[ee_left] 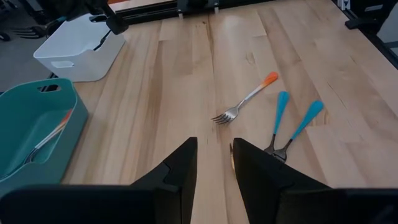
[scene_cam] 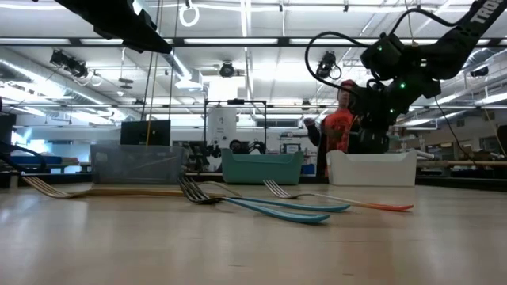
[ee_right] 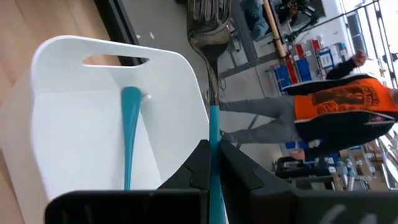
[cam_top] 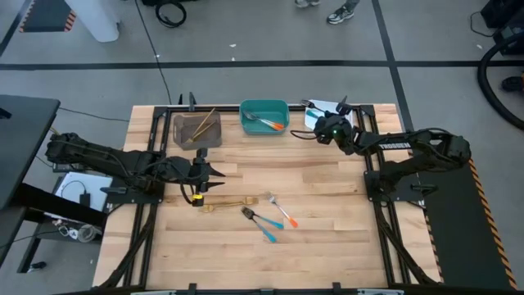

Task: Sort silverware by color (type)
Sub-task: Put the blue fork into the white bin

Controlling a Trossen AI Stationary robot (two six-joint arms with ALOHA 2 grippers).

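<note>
The sorting looks roughly half done, judging by what lies in the bins and what remains on the table; going from left to right along the far edge, the grey bin (cam_top: 197, 130) holds gold-coloured pieces (cam_top: 203, 126) lying slanted inside it; the teal bin (cam_top: 264, 117) next to it holds silver pieces with orange handles (cam_top: 268, 124); the white bin (cam_top: 320, 115) at the right, partly hidden under the right arm, holds at least one blue-handled piece (ee_right: 130, 134), visible in the right wrist view. On the bare wood nearer the front, five pieces remain unsorted; furthest left are two gold forks (cam_top: 223, 204) lying flat, heads at opposite ends; just right of them sit two blue-handled forks (cam_top: 260, 224) side by side, heads close together; beside those lies an orange-handled fork (cam_top: 281, 211). The left gripper (cam_top: 214, 174) hovers above the table at the left, near the gold forks, its fingers (ee_left: 174, 180) parted with a narrow gap and nothing between them; the right gripper (cam_top: 321, 129) is over the white bin, clenched on a blue-handled fork (ee_right: 211, 93) whose head points away from the wrist, so this piece seems about to be dropped in with its match. A person in an orange shirt (scene_cam: 339, 127) stands in the room beyond the table.
</note>
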